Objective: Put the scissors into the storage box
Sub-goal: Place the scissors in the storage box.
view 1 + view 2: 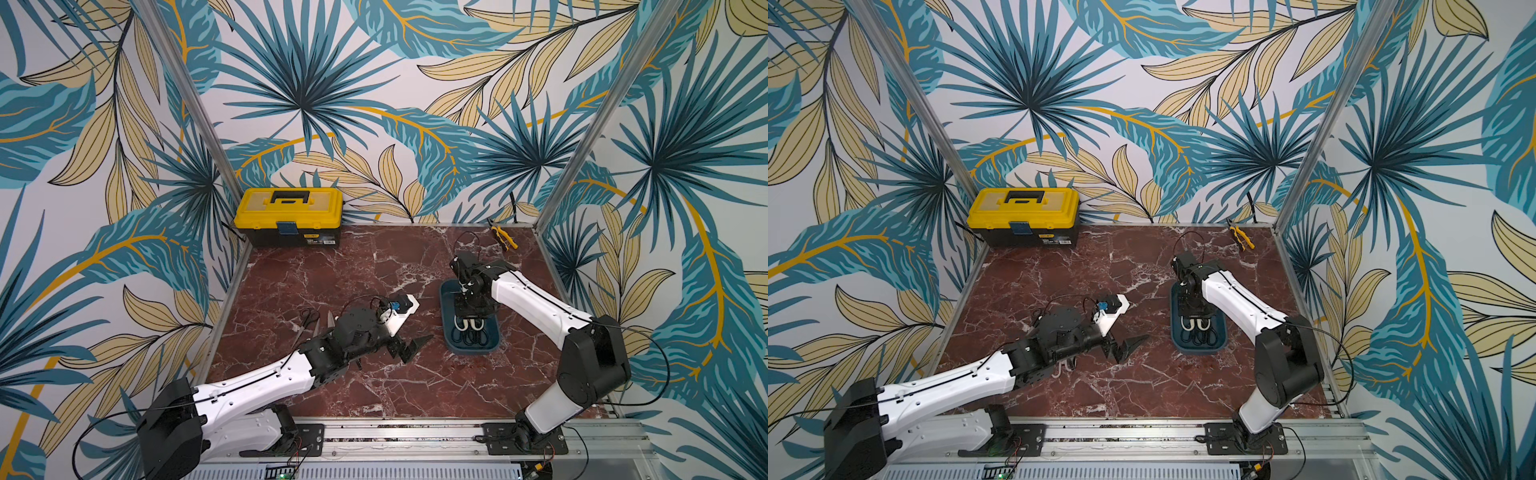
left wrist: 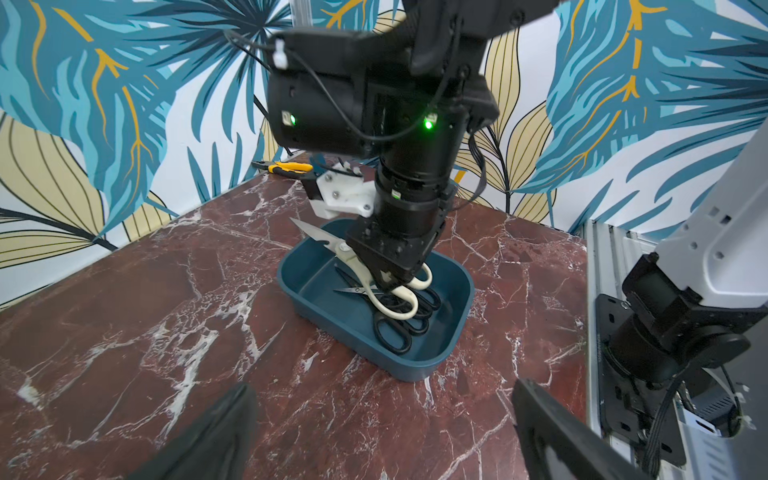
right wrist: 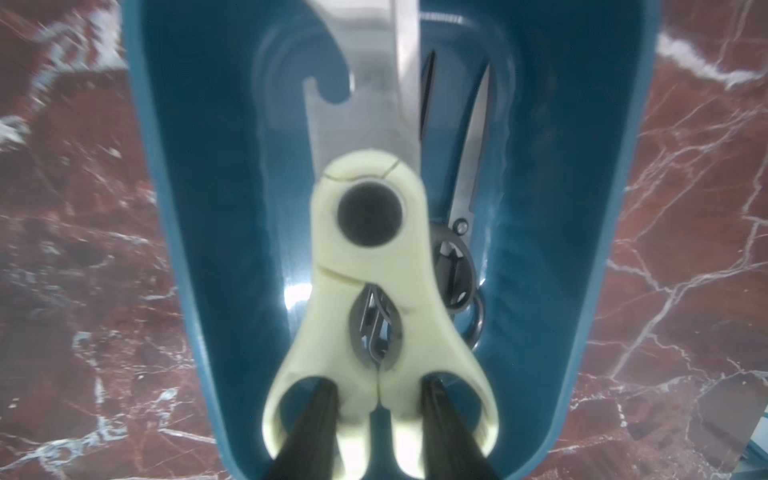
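Note:
The dark teal storage box (image 1: pixel 471 350) (image 1: pixel 1200 350) (image 2: pixel 386 353) (image 3: pixel 187 208) stands right of centre on the marble table. Black-handled scissors (image 2: pixel 395 332) (image 3: pixel 457 257) lie in it. My right gripper (image 1: pixel 471 311) (image 2: pixel 390 278) (image 3: pixel 379 388) points down into the box. It is shut on the cream-handled scissors (image 1: pixel 459 323) (image 1: pixel 1192 324) (image 2: pixel 399 295) (image 3: pixel 365 257), one finger through each handle loop, with the blades tilted up over the far rim. My left gripper (image 1: pixel 409 347) (image 1: pixel 1127 347) (image 2: pixel 382 415) hangs open and empty left of the box. By the left arm lie black-handled scissors (image 1: pixel 307 316) and a pale handle (image 1: pixel 1065 368), partly hidden.
A yellow-and-black toolbox (image 1: pixel 289 216) (image 1: pixel 1023 216) sits at the back left corner. Yellow-handled pliers (image 1: pixel 505 239) (image 2: pixel 289 167) lie at the back right. Metal frame posts stand at both back corners, and a rail runs along the front edge.

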Controlling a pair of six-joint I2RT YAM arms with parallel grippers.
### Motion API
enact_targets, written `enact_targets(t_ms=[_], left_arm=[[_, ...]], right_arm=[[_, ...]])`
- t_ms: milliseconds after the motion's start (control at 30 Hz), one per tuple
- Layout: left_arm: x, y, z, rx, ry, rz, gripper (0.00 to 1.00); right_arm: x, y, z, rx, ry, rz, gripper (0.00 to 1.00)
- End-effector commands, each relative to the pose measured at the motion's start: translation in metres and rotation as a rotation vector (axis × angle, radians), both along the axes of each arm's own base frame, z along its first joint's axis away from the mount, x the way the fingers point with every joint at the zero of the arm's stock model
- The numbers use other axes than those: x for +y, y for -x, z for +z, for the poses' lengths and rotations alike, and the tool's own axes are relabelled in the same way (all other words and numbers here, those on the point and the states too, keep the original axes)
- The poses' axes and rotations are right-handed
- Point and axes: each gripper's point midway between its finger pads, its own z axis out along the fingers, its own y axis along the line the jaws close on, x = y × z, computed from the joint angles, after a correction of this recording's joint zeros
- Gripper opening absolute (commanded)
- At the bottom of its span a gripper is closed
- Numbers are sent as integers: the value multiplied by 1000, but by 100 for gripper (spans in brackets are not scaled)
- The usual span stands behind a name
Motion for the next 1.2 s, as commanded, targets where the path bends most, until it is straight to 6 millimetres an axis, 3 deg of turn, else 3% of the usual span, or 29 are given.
enact_targets(t_ms=[0,133,300,467,600,767,900,1033,1100,1167], left_arm=[[24,-11,15,-24,55,112,100],[62,-27,6,44,97,266,100],[122,-44,-26,167,31,576,100],[173,-36,-51,269,-32,795,100],[200,-24,-65,347,-65,895,99],[214,-15,-74,421,-122,959,92],[217,-8,-88,506,-233,985,87],[205,-3,-108,603,-305,946,86],[201,-4,-118,625,-306,946,86],[194,-8,-123,626,-276,931,87]], right_arm=[[4,-1,-15,11,-16,-13,24],[6,-3,-26,32,-12,-7,24],[7,-10,-31,30,-2,2,30],[8,-15,-29,11,-2,15,41],[10,-19,-23,-10,-13,21,46],[2,-22,-8,-66,16,4,48],[-43,-30,18,-181,164,-66,57],[-81,-36,25,-193,146,-153,60],[-82,-41,22,-173,94,-153,59],[-60,-47,18,-160,-27,-91,56]])
